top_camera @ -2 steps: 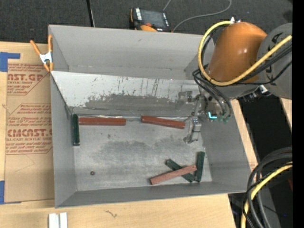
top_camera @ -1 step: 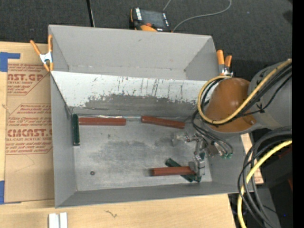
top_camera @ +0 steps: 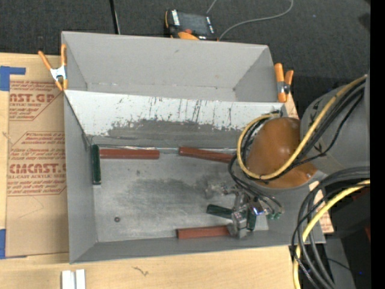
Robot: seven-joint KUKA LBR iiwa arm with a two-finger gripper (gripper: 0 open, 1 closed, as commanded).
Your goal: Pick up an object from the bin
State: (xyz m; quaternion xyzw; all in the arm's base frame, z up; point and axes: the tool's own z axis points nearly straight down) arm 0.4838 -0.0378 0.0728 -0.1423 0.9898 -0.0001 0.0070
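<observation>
My gripper (top_camera: 242, 219) is low in the bin's front right corner, under the arm's orange cover. A short dark green bar (top_camera: 217, 209) lies just to its left, its right end running in under the gripper. A red-brown bar (top_camera: 201, 233) lies flat along the front wall, and its right end comes up against the gripper. Whether either bar is held is hidden by the gripper's body and cables.
Two more red-brown bars (top_camera: 129, 154) (top_camera: 206, 155) lie along the back of the floor. A dark green bar (top_camera: 95, 164) stands lengthwise against the left wall. The arm and its cables cover the bin's right side.
</observation>
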